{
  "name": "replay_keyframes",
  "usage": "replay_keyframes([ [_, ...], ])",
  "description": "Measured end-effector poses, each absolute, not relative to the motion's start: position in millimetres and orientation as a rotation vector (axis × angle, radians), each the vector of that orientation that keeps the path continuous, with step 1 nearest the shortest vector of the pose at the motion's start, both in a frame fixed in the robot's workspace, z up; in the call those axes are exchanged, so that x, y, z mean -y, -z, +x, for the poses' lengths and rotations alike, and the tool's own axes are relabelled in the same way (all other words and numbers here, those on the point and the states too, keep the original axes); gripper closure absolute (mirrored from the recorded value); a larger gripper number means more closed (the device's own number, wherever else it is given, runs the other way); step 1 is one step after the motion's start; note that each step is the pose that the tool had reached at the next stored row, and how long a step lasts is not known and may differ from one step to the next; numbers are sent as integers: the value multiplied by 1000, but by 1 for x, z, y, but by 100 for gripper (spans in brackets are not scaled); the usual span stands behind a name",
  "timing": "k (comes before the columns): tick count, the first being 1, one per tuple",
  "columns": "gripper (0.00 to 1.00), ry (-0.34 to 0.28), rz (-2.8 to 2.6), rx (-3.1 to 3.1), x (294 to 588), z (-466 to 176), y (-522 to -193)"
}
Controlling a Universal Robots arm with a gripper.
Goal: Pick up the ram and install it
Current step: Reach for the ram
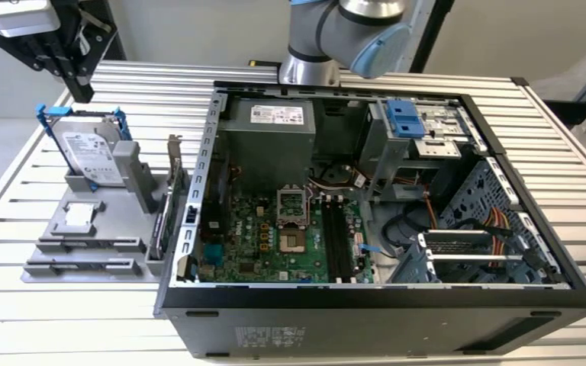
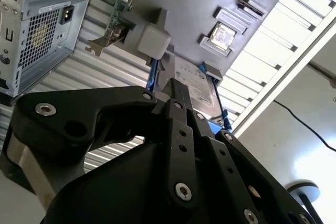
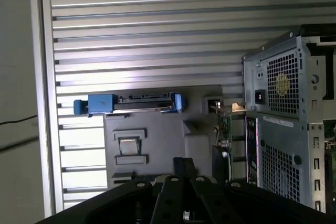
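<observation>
Shut gripper (image 1: 79,90) outside the open computer case (image 1: 375,313), off to the exterior view's left of it, clasping nothing.

Poised above a silver hard drive (image 1: 91,156) with blue handles, itself upright in a grey holder (image 1: 79,245) beside the case on the ribbed table (image 1: 49,324). In both wrist views, black tips pressed together, with drive and holder beyond them. Closer to the case, along its outer wall, a card with a metal bracket (image 1: 171,191) standing on edge. Inside the case, a green motherboard (image 1: 262,236) lying flat. Toward the exterior view's right from its processor socket (image 1: 291,221), long dark slots (image 1: 336,240). Cannot tell where the ram sits: too dark in those slots to say what fills them.
</observation>
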State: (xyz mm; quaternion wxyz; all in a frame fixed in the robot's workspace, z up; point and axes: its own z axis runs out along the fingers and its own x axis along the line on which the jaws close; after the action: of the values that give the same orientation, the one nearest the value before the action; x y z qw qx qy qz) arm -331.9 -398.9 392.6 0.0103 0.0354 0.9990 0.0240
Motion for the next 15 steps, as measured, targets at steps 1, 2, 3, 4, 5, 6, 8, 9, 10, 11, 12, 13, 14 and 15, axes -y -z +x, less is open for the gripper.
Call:
replay_keyframes([
  [1, 100, -75, 110, -3118, 399, -333, -393],
  [2, 100, -75, 110, -3118, 399, -334, -393],
  [3, 100, -75, 110, -3118, 399, -334, -393],
  [4, 100, -75, 111, -3118, 399, -335, -393],
  [5, 100, -75, 110, -3118, 399, -336, -393],
  [6, 100, -75, 110, -3118, 399, -337, -393],
  [8, 100, -75, 110, -3118, 399, -339, -393],
  [9, 100, -75, 109, -3118, 399, -340, -393],
  [10, 100, -75, 108, -3118, 399, -341, -393],
  [11, 100, -75, 106, -3118, 399, -342, -393],
  [12, 100, -75, 104, -3118, 399, -343, -393],
  [13, 100, -75, 102, -3118, 399, -344, -393],
  [14, 100, -75, 101, -3118, 399, -344, -393],
  [15, 100, -75, 101, -3119, 399, -344, -393],
])
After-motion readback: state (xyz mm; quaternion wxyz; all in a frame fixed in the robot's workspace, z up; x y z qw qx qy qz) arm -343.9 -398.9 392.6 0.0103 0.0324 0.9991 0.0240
